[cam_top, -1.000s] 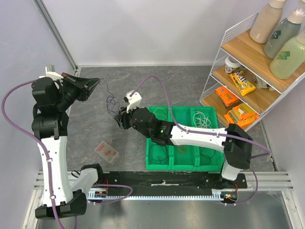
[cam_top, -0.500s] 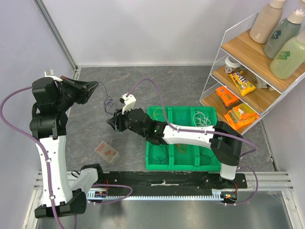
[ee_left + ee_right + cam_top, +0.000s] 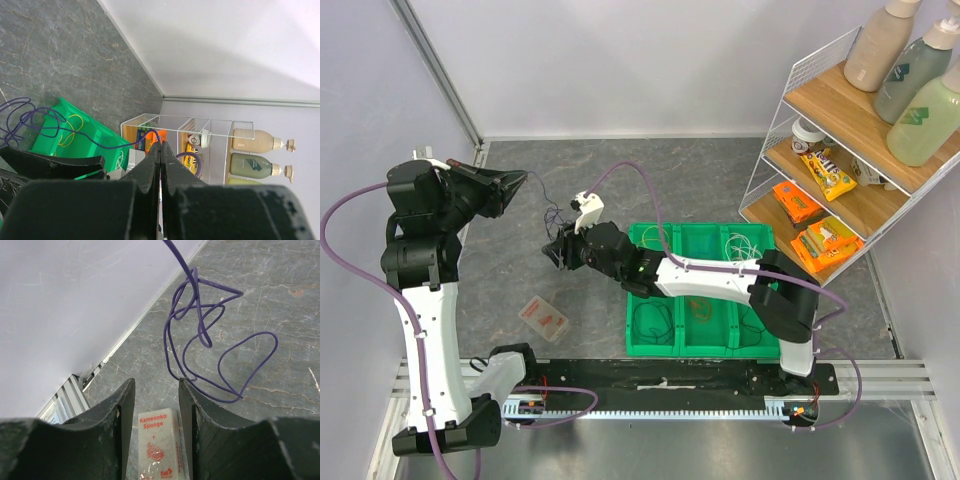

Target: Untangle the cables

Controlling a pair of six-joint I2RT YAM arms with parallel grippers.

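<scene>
Grey marbled tabletop meets pale walls — purple cable hangs over it.

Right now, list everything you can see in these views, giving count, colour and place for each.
purple cable: one, purple, hanging in loops from left gripper
green bin: one, green, right of centre
binned cables: several, yellow, white, orange, dark, in bin compartments
sponge packet: one, clear with red print, left of bin
wire rack: one, white, far right
bottles: three, beige and green, rack's top shelf
snack packs: at least three, orange, lower shelves
left gripper: one, black, shut on purple cable
right gripper: one, black, open, facing the loops
</scene>
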